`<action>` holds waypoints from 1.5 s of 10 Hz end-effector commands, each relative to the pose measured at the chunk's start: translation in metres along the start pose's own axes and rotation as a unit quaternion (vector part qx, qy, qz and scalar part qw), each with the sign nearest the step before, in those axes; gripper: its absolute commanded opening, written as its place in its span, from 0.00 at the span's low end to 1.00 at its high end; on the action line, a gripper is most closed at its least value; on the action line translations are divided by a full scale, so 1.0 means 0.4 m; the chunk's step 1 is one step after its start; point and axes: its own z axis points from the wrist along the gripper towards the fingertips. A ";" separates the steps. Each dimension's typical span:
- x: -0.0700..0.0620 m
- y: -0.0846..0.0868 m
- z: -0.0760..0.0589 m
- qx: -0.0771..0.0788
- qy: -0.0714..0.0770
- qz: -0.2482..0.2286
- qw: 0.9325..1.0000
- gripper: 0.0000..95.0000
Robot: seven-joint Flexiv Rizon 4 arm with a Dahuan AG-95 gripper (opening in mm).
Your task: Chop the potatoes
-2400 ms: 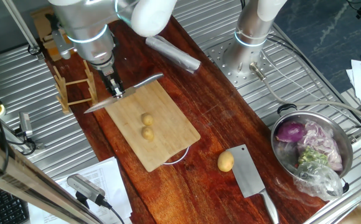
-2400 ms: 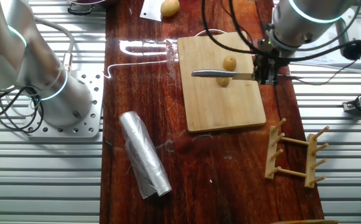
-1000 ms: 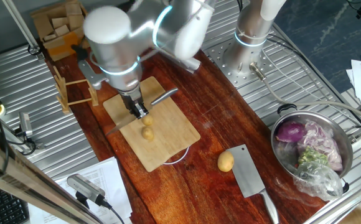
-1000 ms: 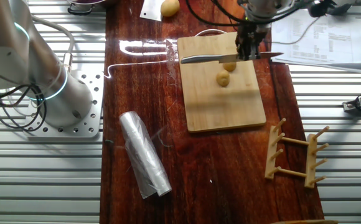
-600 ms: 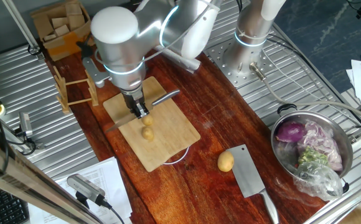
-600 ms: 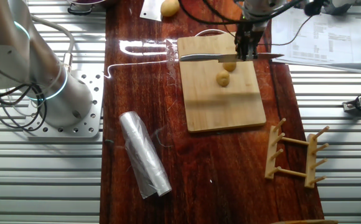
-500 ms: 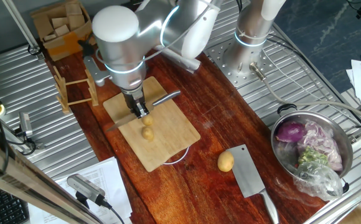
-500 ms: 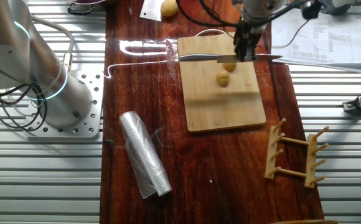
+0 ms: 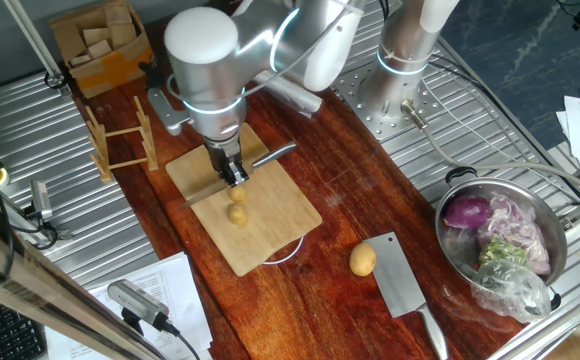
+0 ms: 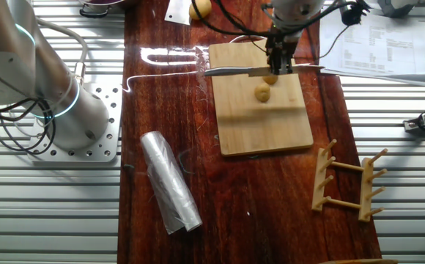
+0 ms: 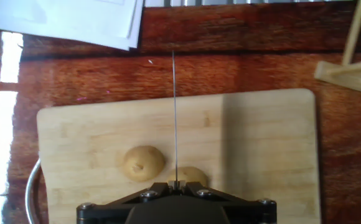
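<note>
Gripper clamped on knife, blade edge-on over cutting board. Two potatoes on board: one at 9 o'clock of blade, other at 3 o'clock, just beside.

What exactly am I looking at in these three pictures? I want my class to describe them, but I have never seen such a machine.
It is a silver robot arm at a dark wooden table. Two pictures come from fixed cameras on different sides of the table; the third comes from a camera on the arm's hand, looking down along its fingers. The arm ends in a two-finger pincer, shut on a slim steel kitchen knife, which the hand view shows edge-on as a thin line. Below it, on a pale bamboo chopping board, lie two small round yellow potatoes, the blade above one of them. Also on the table: a larger golden potato, a steel cleaver and a wooden rack.
</note>
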 end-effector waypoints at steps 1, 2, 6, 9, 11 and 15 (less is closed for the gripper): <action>-0.004 -0.002 0.014 0.001 -0.002 -0.002 1.000 0.00; -0.001 -0.003 0.021 0.001 -0.002 -0.003 1.000 0.00; 0.017 -0.005 0.059 0.003 -0.009 -0.002 1.000 0.00; 0.027 -0.010 0.065 0.004 -0.009 -0.003 1.000 0.00; 0.037 -0.012 0.066 0.003 -0.010 -0.006 1.000 0.00; 0.048 -0.012 0.075 0.003 -0.013 -0.008 1.000 0.00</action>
